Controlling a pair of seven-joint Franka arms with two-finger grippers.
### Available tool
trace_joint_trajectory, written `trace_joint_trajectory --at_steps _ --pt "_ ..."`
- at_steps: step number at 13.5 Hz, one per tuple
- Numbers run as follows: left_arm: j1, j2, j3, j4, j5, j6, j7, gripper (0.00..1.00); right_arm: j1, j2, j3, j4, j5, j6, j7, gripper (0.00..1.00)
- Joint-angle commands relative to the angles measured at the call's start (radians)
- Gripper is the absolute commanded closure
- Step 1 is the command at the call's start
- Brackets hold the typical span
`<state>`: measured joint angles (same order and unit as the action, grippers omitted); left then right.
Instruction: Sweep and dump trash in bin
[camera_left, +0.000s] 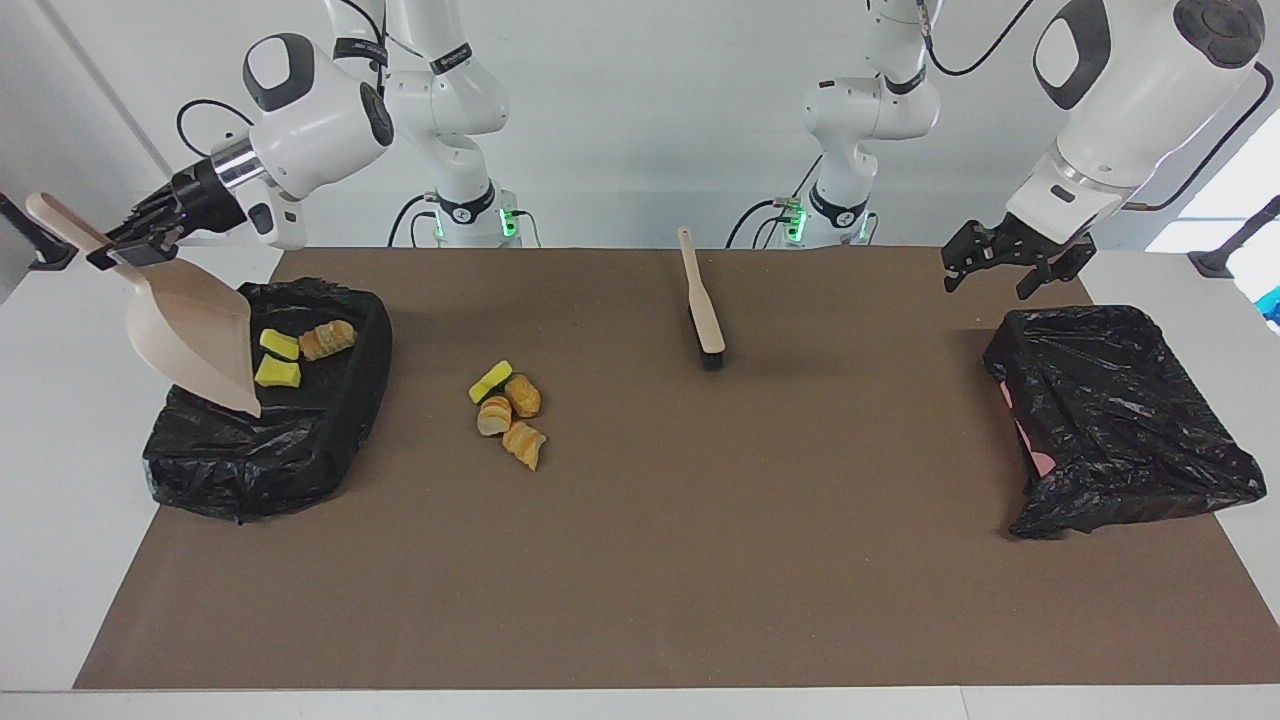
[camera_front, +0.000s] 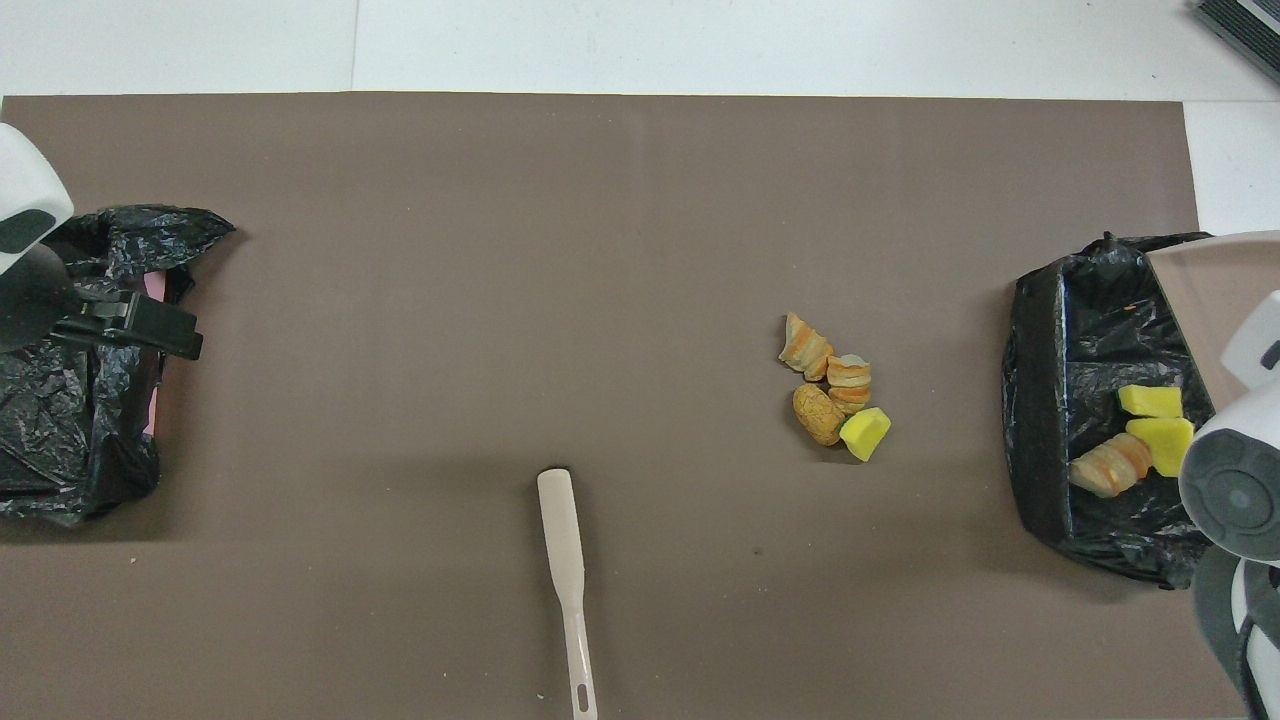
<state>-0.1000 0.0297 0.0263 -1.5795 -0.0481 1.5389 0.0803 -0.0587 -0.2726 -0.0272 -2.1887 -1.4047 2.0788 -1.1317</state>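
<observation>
Trash is lying in two places. Three lumps, two bright yellow sponge chunks (camera_left: 277, 358) and one tan-orange striped bread piece (camera_left: 327, 339), are sitting inside the black-bag-lined bin (camera_left: 300, 450) at the right arm's end of the tabletop (camera_left: 640, 560). Four more lumps (camera_left: 508, 413), one yellow and three tan-orange, are lying bunched together on the brown tabletop between that bin and the long beige brush with dark bristles (camera_left: 702, 305), which is resting untouched, nearer to the robots.

We are judging the job a little under half done: one load is dumped, and the heap of four is waiting to be swept.

Our right gripper (camera_left: 128, 246) is clamping its fingers on the handle of the beige plastic dustpan (camera_left: 190, 342), tipped steeply with its lip over the bin and looking emptied. Our left gripper (camera_left: 1010, 266) is waiting with fingers spread and empty over the tabletop beside a second black-bagged bin (camera_left: 1120, 420).
</observation>
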Motion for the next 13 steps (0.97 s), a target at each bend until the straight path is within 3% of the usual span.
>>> trace_joint_trajectory --at_steps 1,7,10,13 --pt "0.008 -0.024 -0.009 -0.028 0.017 0.021 0.004 0.00 -0.004 -0.011 0.007 0.055 0.131 0.000 0.006 1.00" --pt "0.010 -0.024 -0.009 -0.028 0.019 0.021 0.004 0.00 0.011 -0.007 0.038 0.096 0.475 -0.052 0.133 1.00" --pt "0.008 -0.024 -0.008 -0.028 0.019 0.021 0.004 0.00 0.011 0.003 0.111 0.109 0.692 -0.098 0.241 1.00" --pt "0.008 -0.024 -0.008 -0.028 0.017 0.021 0.004 0.00 0.013 0.061 0.182 0.203 0.919 -0.224 0.445 1.00"
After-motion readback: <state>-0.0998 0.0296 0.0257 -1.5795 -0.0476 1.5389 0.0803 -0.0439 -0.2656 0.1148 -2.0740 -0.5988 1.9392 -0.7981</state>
